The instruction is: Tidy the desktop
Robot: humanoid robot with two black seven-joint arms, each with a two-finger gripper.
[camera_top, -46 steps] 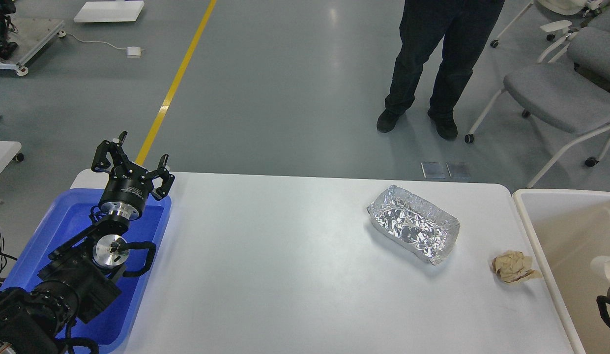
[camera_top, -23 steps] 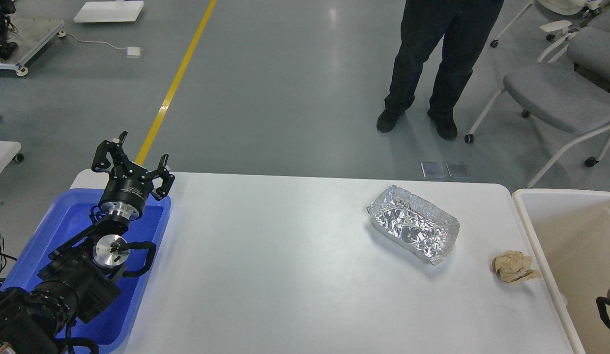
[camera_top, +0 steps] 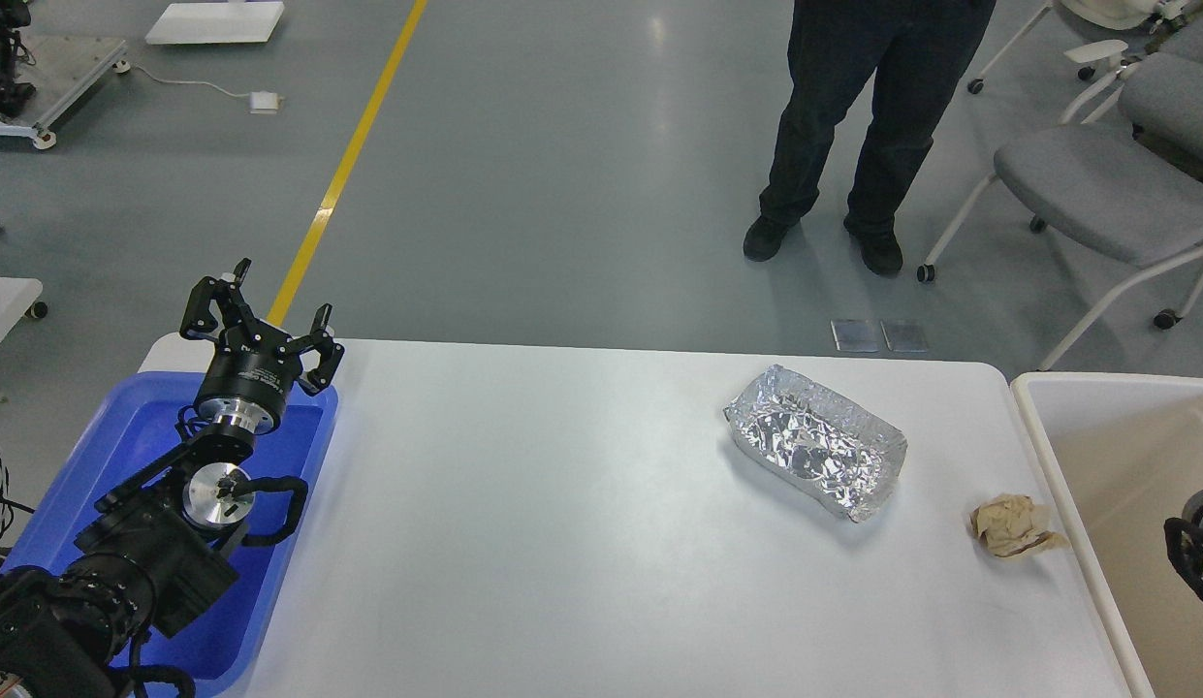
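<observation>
The white desktop (camera_top: pixel 562 523) fills the lower middle of the head view. A crumpled aluminium foil tray (camera_top: pixel 814 441) lies on its right part. A crumpled brown paper ball (camera_top: pixel 1013 526) lies near the right edge, beside the bin. My left gripper (camera_top: pixel 271 302) is open and empty, raised over the far end of the blue tray (camera_top: pixel 97 456), far from both items. Only a dark bit of my right arm (camera_top: pixel 1197 557) shows at the right edge, over the bin; its gripper is out of view.
A cream-white rimmed bin (camera_top: pixel 1057 456) stands against the desktop's right side. A person in dark trousers (camera_top: pixel 853 126) stands on the floor beyond the desktop. Grey chairs (camera_top: pixel 1095 184) stand at the far right.
The bit of my right arm at the right edge has risen slightly. A white thing seen in the bin a second ago no longer shows. My left arm has not moved.
</observation>
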